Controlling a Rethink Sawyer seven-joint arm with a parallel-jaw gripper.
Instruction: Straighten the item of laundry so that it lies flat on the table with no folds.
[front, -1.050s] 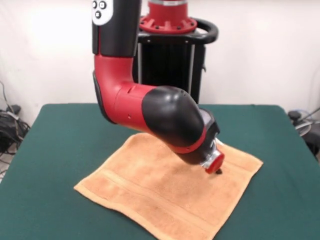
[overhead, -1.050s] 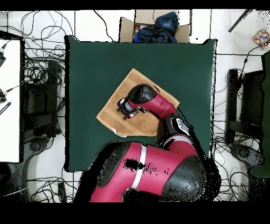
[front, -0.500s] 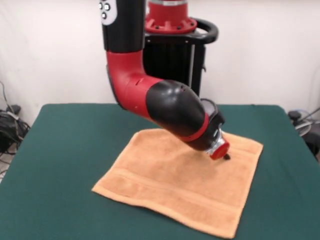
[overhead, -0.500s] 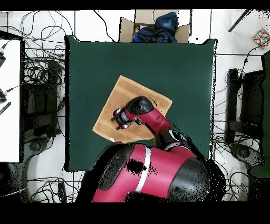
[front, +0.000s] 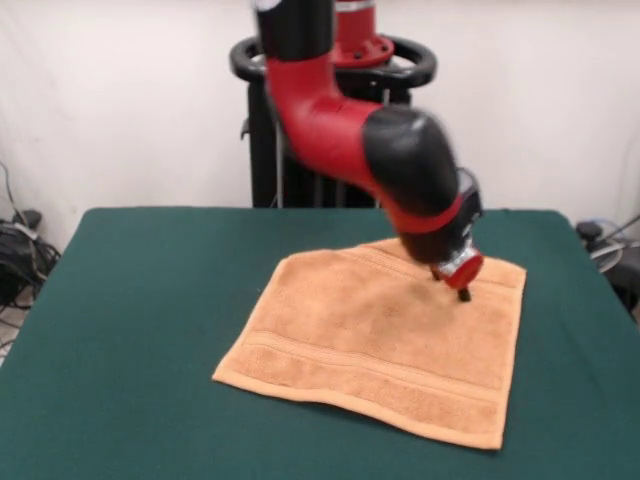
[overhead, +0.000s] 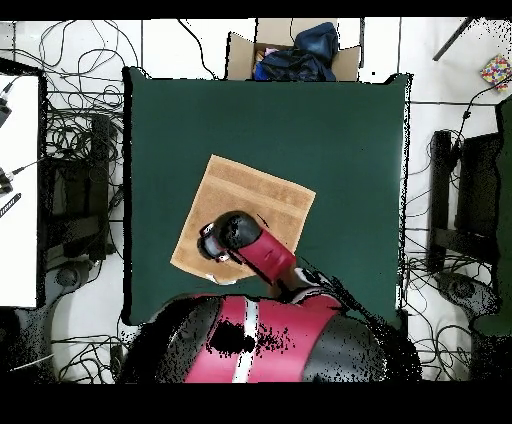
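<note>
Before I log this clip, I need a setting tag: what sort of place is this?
Most likely a robotics lab: a red arm on a pedestal works a towel on a green table, with cables tangled across the floor around it.

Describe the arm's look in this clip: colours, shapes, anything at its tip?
The arm has glossy red links joined by bulbous black housings, with a black upper column. A red disc-shaped cap sits by its tip, and the pincer shows only as a small dark stub. No loose cables are visible on it, but a white band crosses one red link.
</note>
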